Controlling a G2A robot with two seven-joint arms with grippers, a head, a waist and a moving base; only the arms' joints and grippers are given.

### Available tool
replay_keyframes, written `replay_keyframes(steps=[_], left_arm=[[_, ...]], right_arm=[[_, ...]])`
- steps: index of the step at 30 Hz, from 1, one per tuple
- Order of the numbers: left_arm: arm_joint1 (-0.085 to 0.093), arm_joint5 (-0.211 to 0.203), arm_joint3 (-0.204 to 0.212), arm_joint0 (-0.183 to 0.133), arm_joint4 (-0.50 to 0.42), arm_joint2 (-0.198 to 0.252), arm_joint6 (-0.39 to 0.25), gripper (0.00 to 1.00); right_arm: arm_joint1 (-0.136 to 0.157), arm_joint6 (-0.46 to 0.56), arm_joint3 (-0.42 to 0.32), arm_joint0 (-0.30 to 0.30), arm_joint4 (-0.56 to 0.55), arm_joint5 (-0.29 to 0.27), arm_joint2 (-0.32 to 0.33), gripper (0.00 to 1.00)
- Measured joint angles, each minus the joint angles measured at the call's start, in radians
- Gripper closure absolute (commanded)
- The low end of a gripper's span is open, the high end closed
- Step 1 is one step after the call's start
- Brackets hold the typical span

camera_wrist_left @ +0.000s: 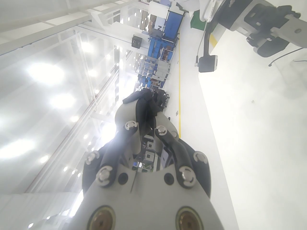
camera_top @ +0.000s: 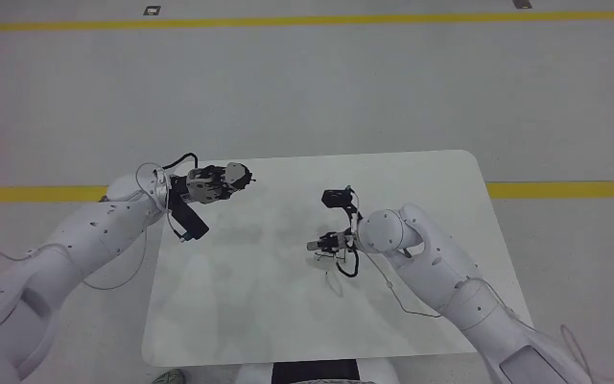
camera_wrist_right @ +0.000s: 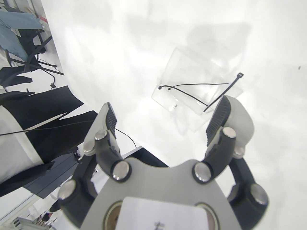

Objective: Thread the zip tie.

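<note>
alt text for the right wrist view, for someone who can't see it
The right gripper hangs open above a clear plastic piece that lies on a white table. Thin black zip ties lie crossed on the plastic, just beyond the fingertips.

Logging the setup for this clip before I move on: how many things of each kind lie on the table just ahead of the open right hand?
Black zip ties: 3, as far as the right wrist view shows
Clear plastic plate under them: 1
Total: 4
</note>
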Motion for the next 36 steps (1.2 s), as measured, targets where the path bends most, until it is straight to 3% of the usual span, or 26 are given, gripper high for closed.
replay_keyframes(steps=[5,17,23,36], left_arm=[[0.000,0.000,0.000,0.000,0.000,0.000,0.000,1.00],[0.000,0.000,0.000,0.000,0.000,0.000,0.000,1.00],[0.000,0.000,0.000,0.000,0.000,0.000,0.000,1.00],[0.000,0.000,0.000,0.000,0.000,0.000,0.000,1.00]], right_arm=[[-0.011,0.030,-0.013,-0.013,-0.004,0.000,0.015,0.00],[-0.051,0.046,0.060,-0.011,-0.057,0.000,0.008,0.00],[-0.070,0.064,0.074,-0.017,-0.142,0.000,0.025,0.00],[-0.112,0.106,0.022,-0.076,-0.352,0.000,0.075,0.00]])
